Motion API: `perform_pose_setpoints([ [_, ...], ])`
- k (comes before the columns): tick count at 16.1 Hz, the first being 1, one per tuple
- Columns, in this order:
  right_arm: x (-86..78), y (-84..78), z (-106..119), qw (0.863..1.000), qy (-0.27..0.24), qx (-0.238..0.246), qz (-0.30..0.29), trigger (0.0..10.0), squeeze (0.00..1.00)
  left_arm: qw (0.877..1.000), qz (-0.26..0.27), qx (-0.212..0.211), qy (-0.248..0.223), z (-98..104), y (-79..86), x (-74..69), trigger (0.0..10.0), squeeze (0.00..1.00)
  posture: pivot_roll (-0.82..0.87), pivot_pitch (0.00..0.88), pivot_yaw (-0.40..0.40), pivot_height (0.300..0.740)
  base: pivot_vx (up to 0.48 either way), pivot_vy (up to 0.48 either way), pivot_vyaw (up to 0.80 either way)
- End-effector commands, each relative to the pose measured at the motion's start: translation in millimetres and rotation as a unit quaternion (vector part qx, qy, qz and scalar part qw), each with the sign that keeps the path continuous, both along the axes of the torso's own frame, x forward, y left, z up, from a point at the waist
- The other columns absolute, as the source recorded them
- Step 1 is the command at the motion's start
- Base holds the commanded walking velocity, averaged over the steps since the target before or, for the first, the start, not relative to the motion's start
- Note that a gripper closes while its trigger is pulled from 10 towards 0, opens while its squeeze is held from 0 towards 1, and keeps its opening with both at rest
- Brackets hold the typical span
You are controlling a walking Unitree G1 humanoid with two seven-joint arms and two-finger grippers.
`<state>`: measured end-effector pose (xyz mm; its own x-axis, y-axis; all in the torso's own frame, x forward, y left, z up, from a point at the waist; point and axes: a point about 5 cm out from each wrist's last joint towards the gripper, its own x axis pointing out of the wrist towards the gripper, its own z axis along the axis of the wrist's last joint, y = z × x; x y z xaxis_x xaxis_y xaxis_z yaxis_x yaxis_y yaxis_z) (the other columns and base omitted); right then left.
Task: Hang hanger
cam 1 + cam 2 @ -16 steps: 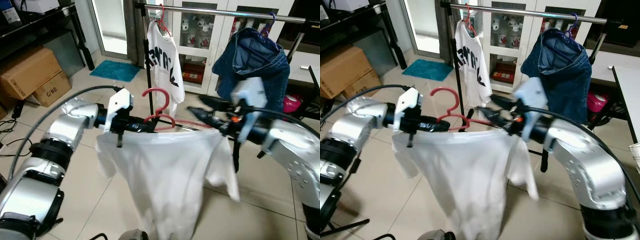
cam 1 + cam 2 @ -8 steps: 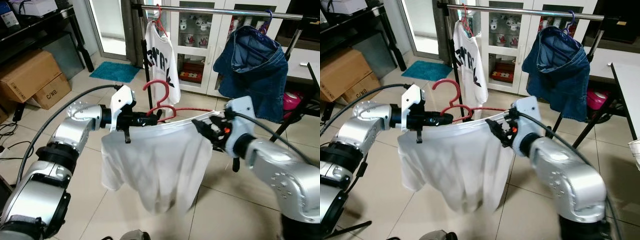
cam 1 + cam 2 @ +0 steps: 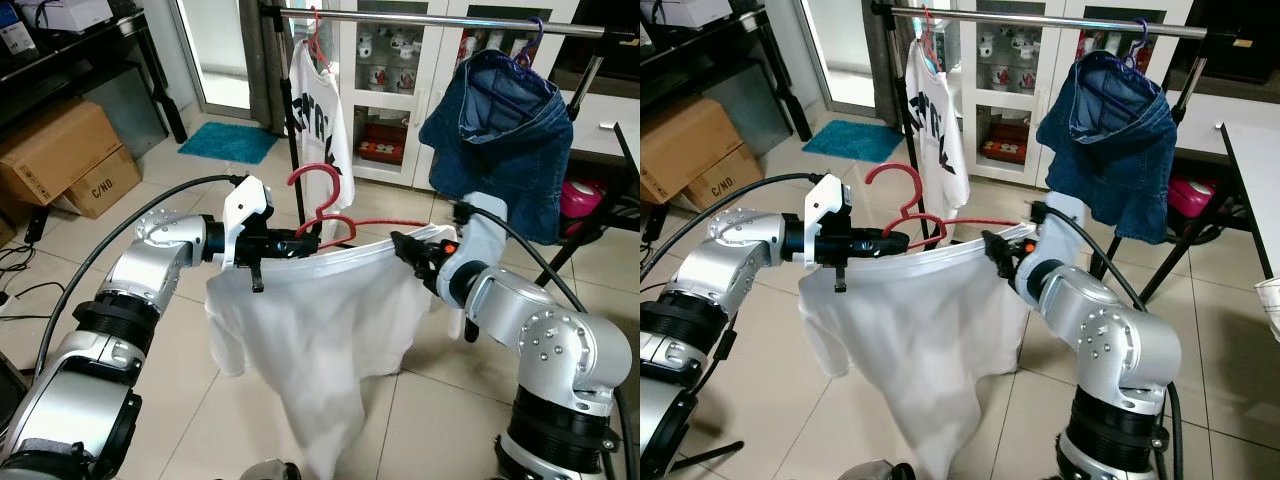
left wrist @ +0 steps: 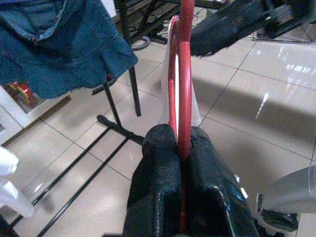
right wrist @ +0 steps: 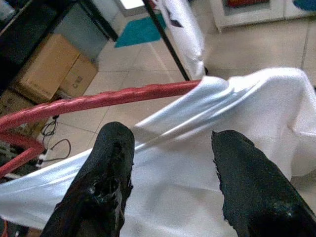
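A red hanger (image 3: 322,212) carries a white shirt (image 3: 310,340) that droops low toward the tiled floor. My left gripper (image 3: 298,245) is shut on the hanger's left arm, seen clamped between the fingers (image 4: 163,163) in the left wrist view. My right gripper (image 3: 407,247) is at the hanger's right end, open, with its fingers (image 5: 106,168) spread over the white cloth (image 5: 197,163) and the red hanger arm (image 5: 123,96). The clothes rail (image 3: 450,19) runs overhead behind the hanger.
On the rail hang a printed white T-shirt (image 3: 322,125) at the left and a denim garment (image 3: 505,140) at the right. The rack's black post (image 3: 293,120) stands just behind the hanger. Cardboard boxes (image 3: 70,150) and a teal mat (image 3: 228,142) lie at the left.
My right arm has pulled in and is still moving at the hanger's right end. The shirt is still swaying. My left gripper keeps its hold, nearly unmoved.
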<state>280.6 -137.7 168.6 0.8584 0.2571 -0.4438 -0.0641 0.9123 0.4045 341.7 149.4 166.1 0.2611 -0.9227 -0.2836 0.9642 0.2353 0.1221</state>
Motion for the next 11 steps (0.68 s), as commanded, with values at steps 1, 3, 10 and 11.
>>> perform_pose_setpoints([
  [1,1.4,-1.1,2.5,1.000,0.003,0.006,-0.009,10.0,0.00,1.000,-0.006,-0.003,-0.013,7.7,0.3,-0.1,0.0,0.00,-0.13,0.000,0.117,0.740,0.000,0.000,0.00],
  [3,3.4,-4.1,2.1,1.000,0.010,0.003,-0.028,10.0,0.00,1.000,-0.017,-0.004,-0.010,7.5,-1.7,-2.5,0.0,0.00,-0.13,0.000,0.119,0.740,0.000,0.000,0.00],
  [10,8.1,-9.1,2.8,0.998,0.014,0.004,-0.062,3.1,0.00,1.000,-0.008,0.003,-0.011,7.5,0.7,-2.0,0.0,0.00,-0.13,0.000,0.119,0.740,0.000,0.000,0.00],
  [11,8.2,-9.1,2.9,0.998,0.013,0.002,-0.061,2.5,0.00,1.000,-0.007,0.005,-0.011,7.5,1.1,-1.9,0.0,0.00,-0.13,0.000,0.119,0.740,0.000,0.000,0.00],
])
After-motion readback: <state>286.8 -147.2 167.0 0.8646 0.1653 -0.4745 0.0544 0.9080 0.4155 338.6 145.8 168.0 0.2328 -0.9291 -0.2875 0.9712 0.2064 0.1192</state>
